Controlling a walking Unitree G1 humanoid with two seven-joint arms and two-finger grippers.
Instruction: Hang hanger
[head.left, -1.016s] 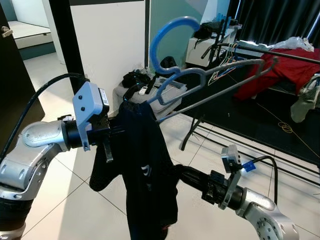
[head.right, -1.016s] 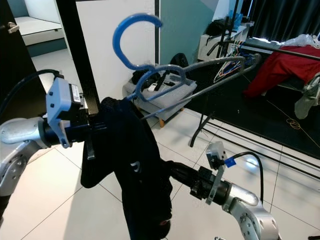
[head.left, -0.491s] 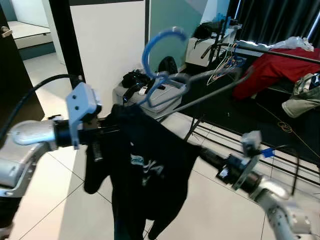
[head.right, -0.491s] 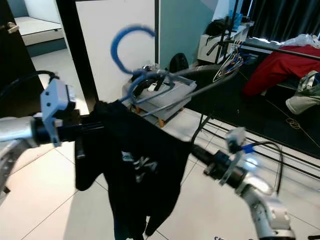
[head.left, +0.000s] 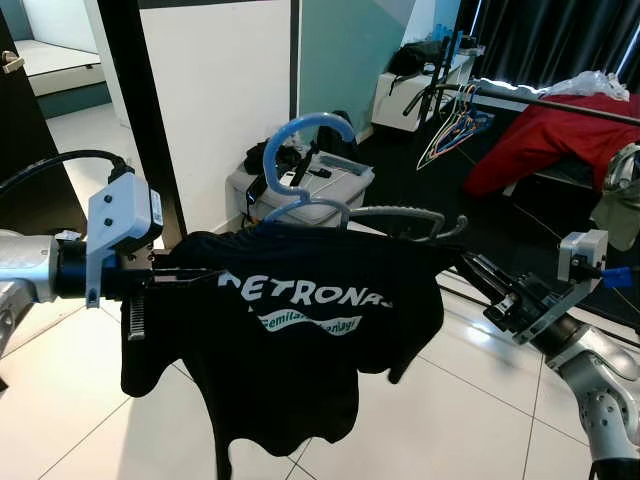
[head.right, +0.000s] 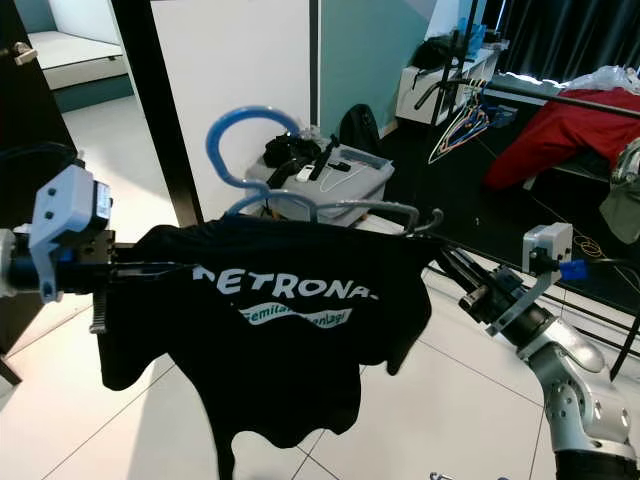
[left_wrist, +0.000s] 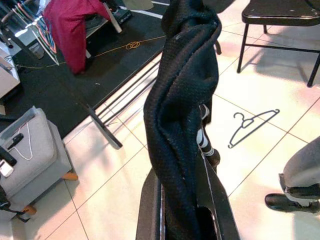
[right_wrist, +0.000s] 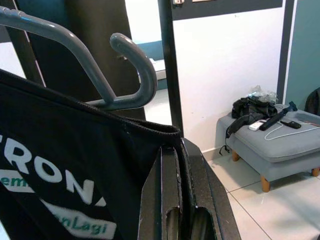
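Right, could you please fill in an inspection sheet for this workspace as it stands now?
Surface: pale tiled floor.
Job's things: black T-shirt stretched between the grippers, only partly on a grey hanger with a blue hook.
Clutter: loose hanger on the floor; grey ottoman with gadgets; red cloth.
Grippers: left gripper clamps the shirt's left edge; right gripper clamps its right edge.
Cables: black cable on the left arm; orange cord on the dark mat.
Surroundings: clothes rail with hangers, white wall, a person's shoe.
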